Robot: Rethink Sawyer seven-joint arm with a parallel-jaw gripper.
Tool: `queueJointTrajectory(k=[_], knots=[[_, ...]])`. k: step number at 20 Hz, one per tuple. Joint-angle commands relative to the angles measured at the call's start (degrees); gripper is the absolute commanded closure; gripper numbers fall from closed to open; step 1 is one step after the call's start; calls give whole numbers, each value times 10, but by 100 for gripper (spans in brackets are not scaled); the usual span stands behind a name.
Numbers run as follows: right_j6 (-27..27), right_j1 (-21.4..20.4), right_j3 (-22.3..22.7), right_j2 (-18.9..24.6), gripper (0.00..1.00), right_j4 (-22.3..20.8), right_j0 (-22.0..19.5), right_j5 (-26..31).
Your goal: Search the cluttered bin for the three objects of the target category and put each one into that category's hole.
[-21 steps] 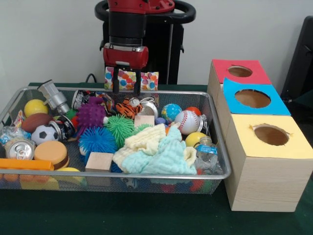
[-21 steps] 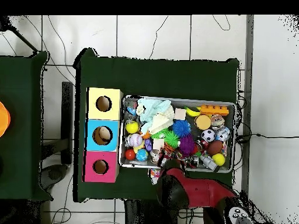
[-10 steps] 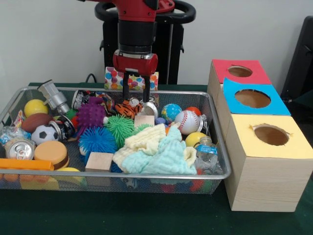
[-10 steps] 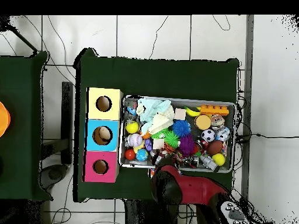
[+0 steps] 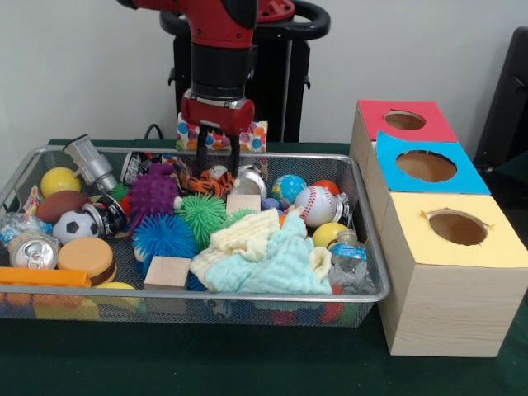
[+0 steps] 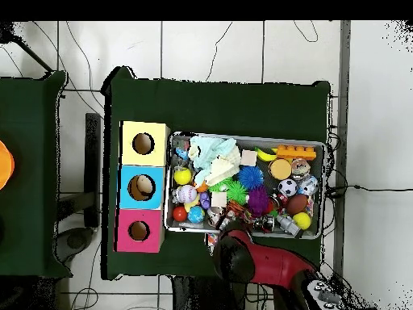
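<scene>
1. The tiger toy, orange with black stripes, lies at the far side of the mesh bin, a little left of the middle. The purple spiky ball is just beside it on the left and a shiny can on the right.
2. The gripper hangs over this toy with its two dark fingers spread apart, one on each side of the striped body. It holds nothing that I can see.
3. I judge that the step in hand is to grasp the tiger toy. For a good grasp the fingers should go down until they are around the soft body, not only on its top, and then close.
4. The danger is the crowd of things. One finger stands very near the purple spiky ball, and the other near the can, so a straight descent is better than any side move.
5. A soft toy can slip, so I would lift slowly and straight up, clear of the bin's far rim.
6. The three boxes stand on the right: the red box far, the blue box in the middle, the yellow box near. Which hole belongs to this toy, I cannot tell.
</scene>
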Motion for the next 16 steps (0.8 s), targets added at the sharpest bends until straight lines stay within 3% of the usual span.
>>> queueJointTrajectory(k=[1,16], knots=[[85,17,-61,-16,0,50,16,1],[83,19,-48,-25,0,72,27,-17]])
